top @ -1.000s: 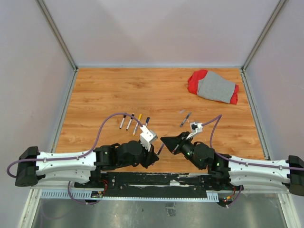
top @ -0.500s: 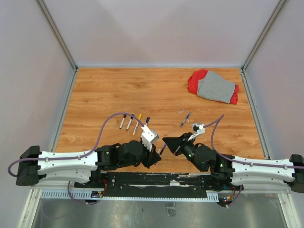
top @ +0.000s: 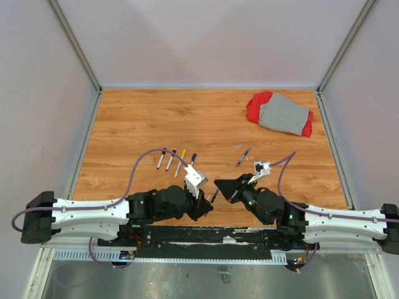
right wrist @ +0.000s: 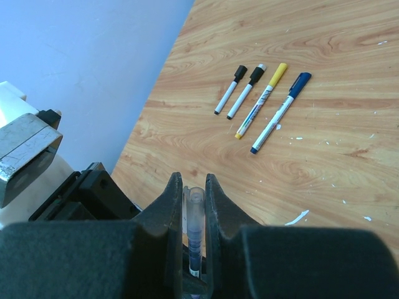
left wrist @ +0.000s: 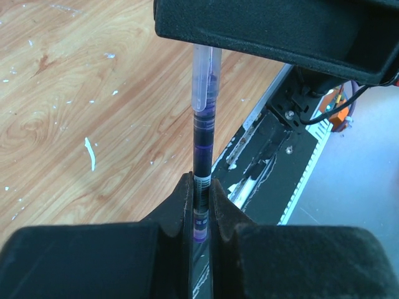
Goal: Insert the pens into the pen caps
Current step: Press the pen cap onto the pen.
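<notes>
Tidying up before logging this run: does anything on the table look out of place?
A crumpled red and grey cloth lies at the far right, unrelated to pens. One pen lies apart from the row of four. A small white scrap sits on the table.

We are looking at the left fingers (left wrist: 176, 215), matt black plastic, pinching a pen (left wrist: 202, 146) whose glossy, see-through barrel is showing dark violet ink. Just ahead of them a clear, smooth plastic cap (left wrist: 201, 81) is catching the light. Beneath them the table (left wrist: 93, 81) is showing wood grain, smooth, faintly shiny and flecked white. Beyond the right fingers (right wrist: 167, 208), four pens (right wrist: 262, 99) with smooth plastic barrels are lying. At the table's far right a soft matt cloth (top: 283, 114) is bunching.
</notes>
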